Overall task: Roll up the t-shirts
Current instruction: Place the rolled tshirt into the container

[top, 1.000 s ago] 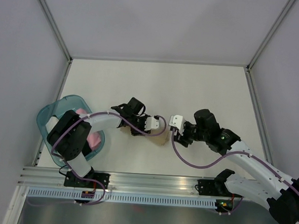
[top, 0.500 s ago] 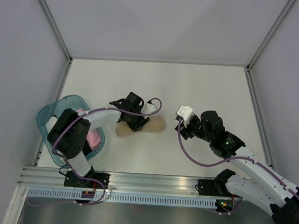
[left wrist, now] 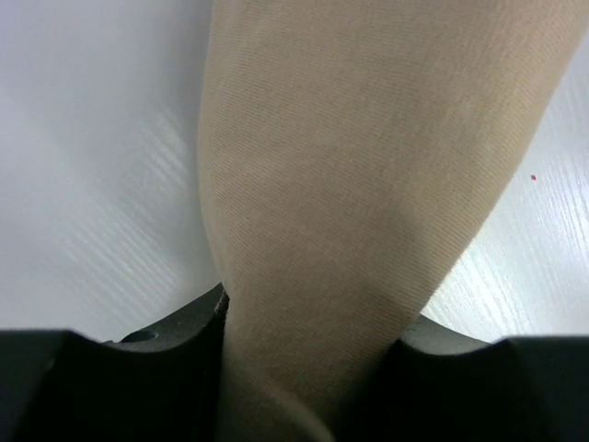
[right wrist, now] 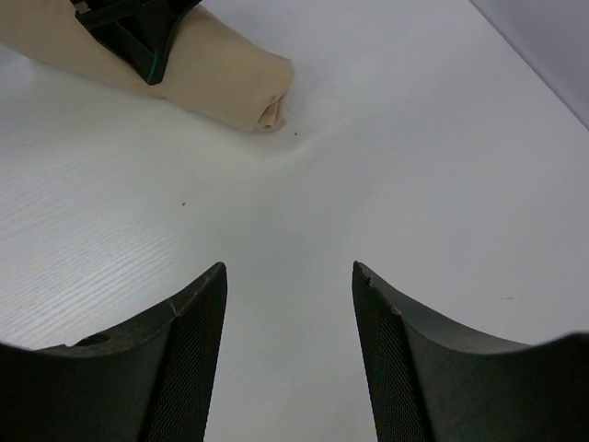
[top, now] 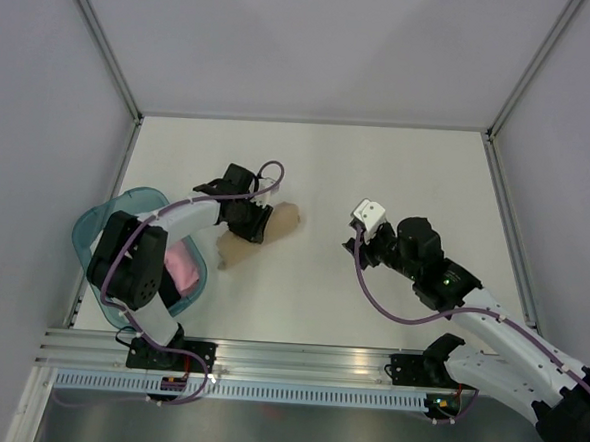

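A tan t-shirt [top: 283,218], rolled into a tight bundle, lies slanted left of the table's middle. My left gripper [top: 243,219] is shut on its middle. In the left wrist view the tan roll [left wrist: 368,175] fills the gap between the black jaws of the left gripper [left wrist: 313,368]. My right gripper [top: 357,247] hovers to the right of the roll, apart from it. It is open, with only bare table between the fingers of the right gripper [right wrist: 289,267]. Its view shows the roll's spiral end [right wrist: 267,101] at top left. A pink t-shirt [top: 181,265] lies in the basket.
A translucent teal basket [top: 86,230] stands at the table's left edge, partly under the left arm. Grey walls close in the white table [top: 398,167] on three sides. An aluminium rail [top: 297,356] with both arm bases runs along the near edge.
The left gripper has carried the tan roll leftward toward the basket and turned it slanted. The right gripper has risen a little, away from the roll.
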